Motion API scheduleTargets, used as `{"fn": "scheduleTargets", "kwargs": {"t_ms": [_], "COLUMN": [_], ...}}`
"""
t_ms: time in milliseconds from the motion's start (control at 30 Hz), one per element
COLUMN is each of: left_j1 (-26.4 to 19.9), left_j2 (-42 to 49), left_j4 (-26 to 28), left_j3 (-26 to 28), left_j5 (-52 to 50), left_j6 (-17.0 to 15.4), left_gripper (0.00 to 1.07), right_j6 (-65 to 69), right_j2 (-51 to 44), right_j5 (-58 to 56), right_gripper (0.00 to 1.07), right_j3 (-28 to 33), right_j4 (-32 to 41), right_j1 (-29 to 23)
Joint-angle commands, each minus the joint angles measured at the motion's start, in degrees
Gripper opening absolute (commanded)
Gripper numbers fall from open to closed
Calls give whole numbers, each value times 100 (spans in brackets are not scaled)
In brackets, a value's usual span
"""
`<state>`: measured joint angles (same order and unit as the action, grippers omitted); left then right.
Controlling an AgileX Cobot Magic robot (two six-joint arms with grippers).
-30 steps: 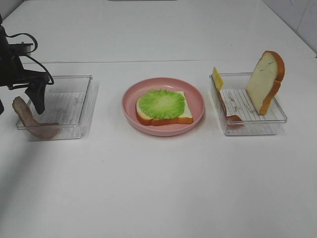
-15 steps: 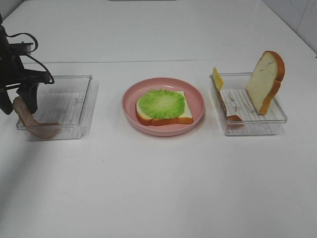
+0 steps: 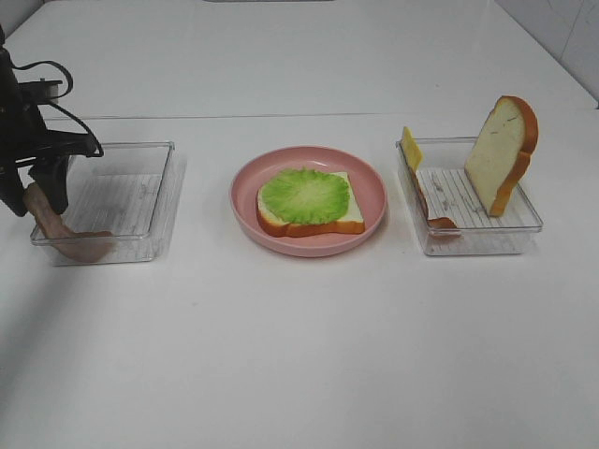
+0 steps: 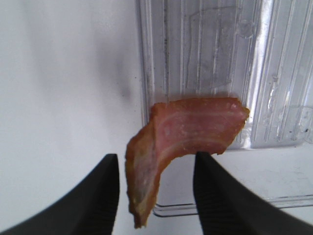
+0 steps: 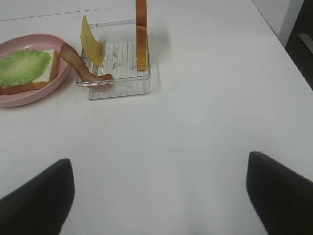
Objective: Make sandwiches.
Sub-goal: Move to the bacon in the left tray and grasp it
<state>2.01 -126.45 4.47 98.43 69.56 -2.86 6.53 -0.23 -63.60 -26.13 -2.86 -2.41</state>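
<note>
The left gripper (image 4: 155,164) is straddling the raised end of a bacon strip (image 4: 190,122), jaws partly apart, with gaps either side showing only in the left wrist view. The strip is draping over the left tray (image 3: 140,145) wall. The right gripper (image 5: 157,159) is hovering wide apart, holding nothing. The right tray (image 3: 487,245) is holding upright bread (image 3: 501,154), cheese (image 3: 411,148) and a second bacon piece (image 3: 432,213). The plate (image 3: 309,248) is carrying a bottom slice (image 3: 354,217) topped with lettuce (image 3: 305,195).

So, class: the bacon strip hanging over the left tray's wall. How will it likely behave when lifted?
Probably floppy: the bacon strip bends over the left tray's wall instead of lying straight, so its free end may dangle. Likely light, since it looks thin. With the left gripper astride one end, it might twist or slip.
</note>
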Motion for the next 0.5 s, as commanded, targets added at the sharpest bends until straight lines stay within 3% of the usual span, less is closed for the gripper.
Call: {"fn": "scheduleTargets", "kwargs": {"t_ms": [33,100,500], "left_j1": [0,0,0], "left_j2": [11,11,40], "left_j4": [-29,-52,-120], "left_j3": [-57,-57,103], "left_j5": [223,223,573], "left_j6": [-69,-63,6], "left_gripper": [22,0,0], "right_j6": [-23,-23,-23], "right_j2": [-138,-138,-138], "right_j5": [57,57,57], "right_gripper": [89,89,89], "right_j3": [17,17,17], "right_j4": [-17,-17,-17], "right_j1": [0,0,0]}}
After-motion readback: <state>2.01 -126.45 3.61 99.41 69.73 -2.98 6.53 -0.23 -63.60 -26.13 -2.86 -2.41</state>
